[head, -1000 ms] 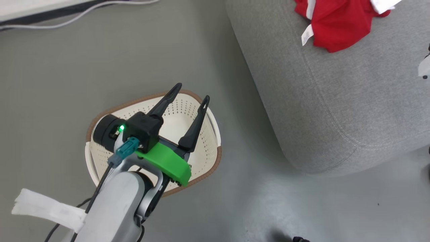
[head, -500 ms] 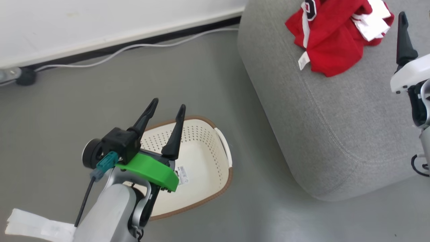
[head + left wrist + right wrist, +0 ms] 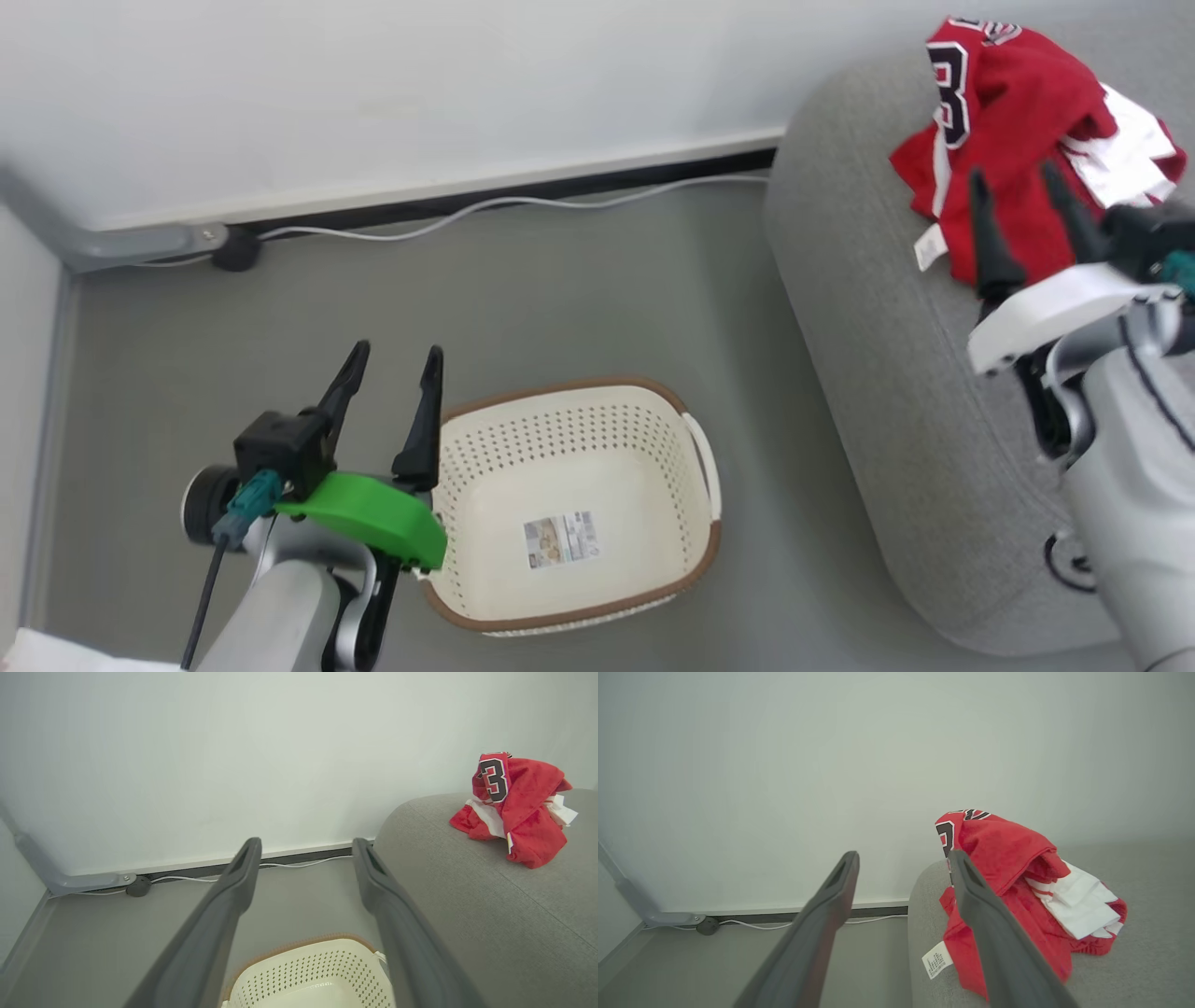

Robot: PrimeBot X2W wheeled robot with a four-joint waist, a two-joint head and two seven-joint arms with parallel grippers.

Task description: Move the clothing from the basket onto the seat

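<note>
The red clothing (image 3: 1013, 121) lies heaped on the grey seat (image 3: 878, 355) at the upper right, with a white stripe and black-and-white numbers showing. The same heap of clothing (image 3: 518, 807) on the seat (image 3: 467, 896) appears in the left wrist view, and the clothing (image 3: 1008, 886) appears in the right wrist view. The cream basket (image 3: 691, 574) with a brown rim stands on the floor, holding just a label sticker. My left gripper (image 3: 392, 359) is open, raised beside the basket's left end. My right gripper (image 3: 1018, 182) is open, over the seat in front of the clothing, holding nothing.
A white wall with a dark skirting and a white cable (image 3: 504, 201) runs along the back. A grey conduit (image 3: 140, 243) sits in the left corner. Grey floor (image 3: 560, 299) lies between basket, wall and seat.
The head camera has tilted up, so wall and corner have come into view. My left gripper has come off from over the basket to its left side. My right arm has come into view from the right.
</note>
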